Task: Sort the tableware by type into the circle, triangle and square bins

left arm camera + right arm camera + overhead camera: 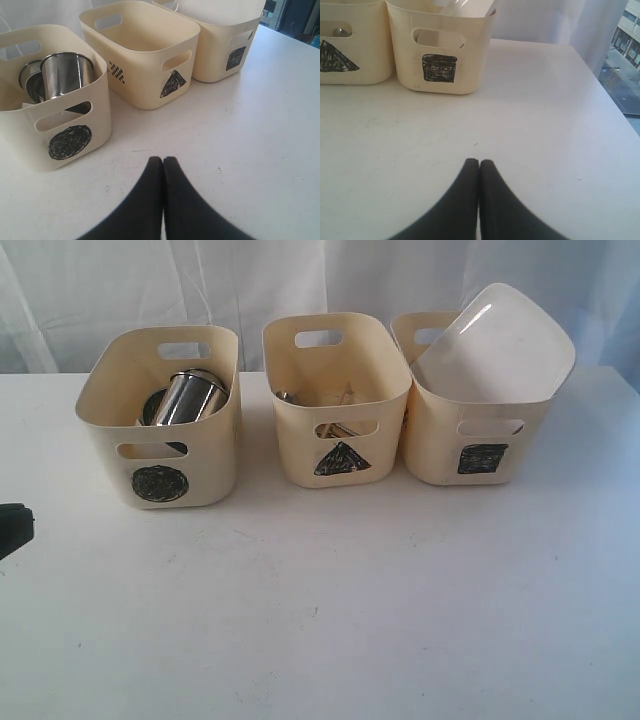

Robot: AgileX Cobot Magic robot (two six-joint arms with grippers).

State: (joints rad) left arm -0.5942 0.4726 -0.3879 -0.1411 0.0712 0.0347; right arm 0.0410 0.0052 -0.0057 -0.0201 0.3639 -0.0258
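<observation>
- Bins of cream-yellow plastic stand in a row on the white table (320,620). In the exterior view the circle bin (215,465) is on the left, the triangle bin (300,455) in the middle and the square bin (430,455) on the right. The triangle and square bins sit just beside each other, while the circle bin stands a little apart. Each has slot handles and a black scribbled mark on its front.
- A white square plate (495,345) leans tilted in the square bin, its upper part rising well above the rim.
- Two steel mugs (67,75) sit in the circle bin. The nearer one is tilted, and the other is partly hidden behind it.
- The left gripper (163,160) has its black fingers pressed together with nothing between them. It is over bare table in front of the circle bin.
- The right gripper (479,162) is likewise closed and empty, over bare table well in front of the square bin.
- Some cutlery (330,400) lies low in the triangle bin, glimpsed over the rim and through the slot. The pieces are too small to tell apart.
- A small black checkered patch (116,71) marks the triangle bin's side wall.
</observation>
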